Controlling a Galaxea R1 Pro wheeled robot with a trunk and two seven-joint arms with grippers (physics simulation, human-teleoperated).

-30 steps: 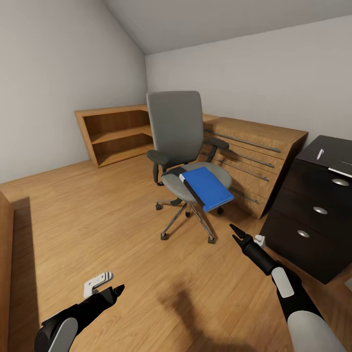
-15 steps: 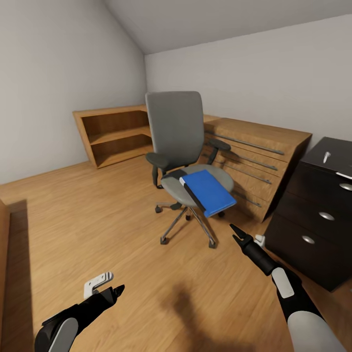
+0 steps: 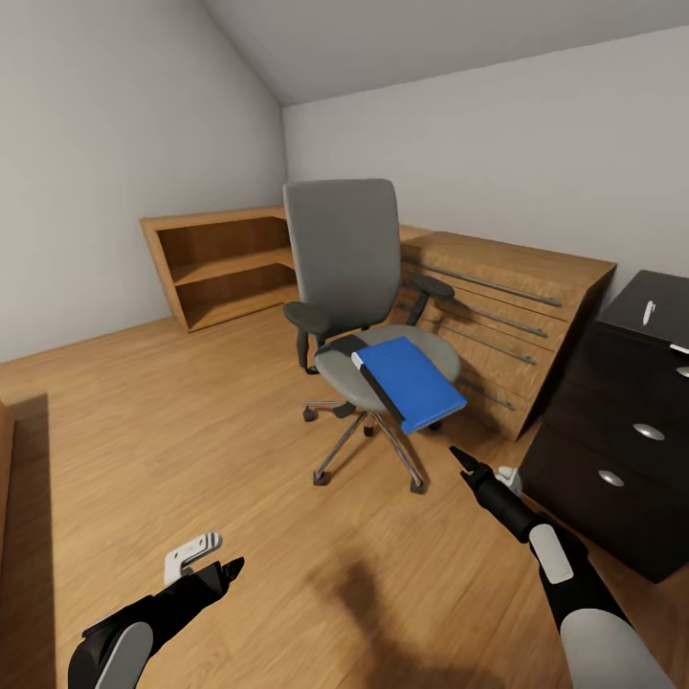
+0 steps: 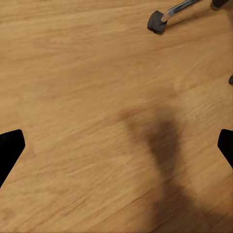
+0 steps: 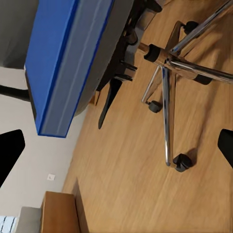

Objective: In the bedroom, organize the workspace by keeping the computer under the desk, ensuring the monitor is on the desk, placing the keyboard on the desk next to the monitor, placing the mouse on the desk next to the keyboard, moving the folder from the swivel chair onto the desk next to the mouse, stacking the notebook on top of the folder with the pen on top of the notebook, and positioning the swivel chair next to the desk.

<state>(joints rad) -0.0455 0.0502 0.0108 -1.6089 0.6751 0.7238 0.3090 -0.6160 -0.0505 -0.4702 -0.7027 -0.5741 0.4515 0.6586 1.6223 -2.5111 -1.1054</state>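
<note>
The grey swivel chair [image 3: 344,249] stands mid-room on the plank floor. A blue folder [image 3: 410,380] lies across its seat, one corner jutting past the front edge. At the right edge, the black desk [image 3: 663,290] sits on its dark drawer unit [image 3: 584,435]. A small white pen [image 3: 648,312] rests on the desk top. My right gripper [image 3: 462,461] hovers open below and in front of the folder. From the right wrist, the folder [image 5: 58,63] and the chair's metal base [image 5: 167,97] are close ahead. My left gripper [image 3: 228,570] hangs open over bare floor, empty.
A low light-wood open shelf [image 3: 225,258] lines the far left wall. A light-wood drawer cabinet [image 3: 498,306] stands behind the chair. A chair caster [image 4: 156,22] shows from the left wrist. A dark wood edge [image 3: 8,478] runs along the left side.
The whole picture has shifted a little: the drawer unit and desk slid toward the right edge. Both arms hold the same pose and both grippers stay open.
</note>
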